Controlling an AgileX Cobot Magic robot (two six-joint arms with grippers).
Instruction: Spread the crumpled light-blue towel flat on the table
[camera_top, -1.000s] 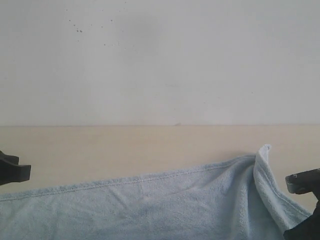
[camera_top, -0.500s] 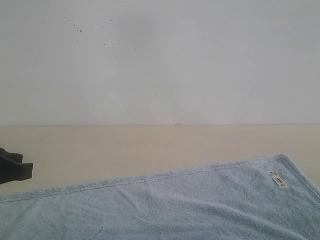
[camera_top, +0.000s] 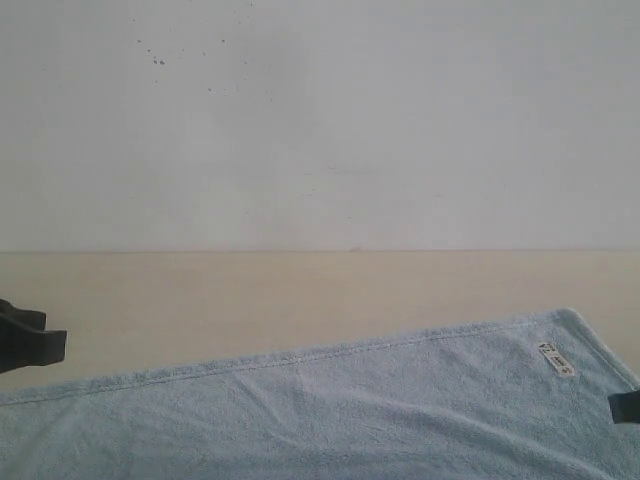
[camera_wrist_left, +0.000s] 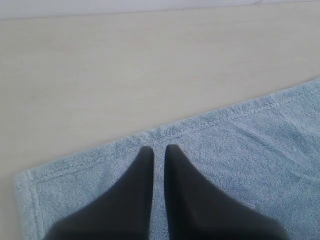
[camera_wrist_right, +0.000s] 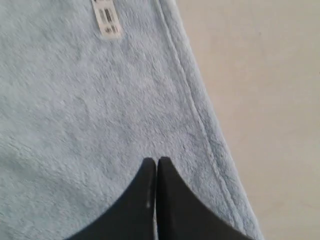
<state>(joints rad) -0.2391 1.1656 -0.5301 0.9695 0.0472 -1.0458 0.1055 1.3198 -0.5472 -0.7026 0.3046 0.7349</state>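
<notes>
One light-blue towel (camera_top: 350, 410), flat across near part of beige surface (camera_top: 300, 290); white label (camera_top: 556, 360) by its far right corner; left gripper (camera_wrist_left: 156, 148), fingers (camera_wrist_left: 125, 200) nearly together, over towel's left end; right gripper (camera_wrist_right: 156, 161), fingers together, over towel beside right hem.

A wide band of bare table (camera_top: 300, 290) is left open between the wall (camera_top: 320, 120) and the far hem of the towel (camera_top: 330, 410), and it can be crossed from side to side. Movement further back is stopped by the wall. The towel is lying flat and low, so it can be passed over freely. More bare table is seen beside its right corner and, in the left wrist view, beyond its left corner. At the left edge the way is narrowed by the left gripper (camera_top: 30, 338), near the hem. At the right edge a small part of the right gripper (camera_top: 626, 406) is seen.
</notes>
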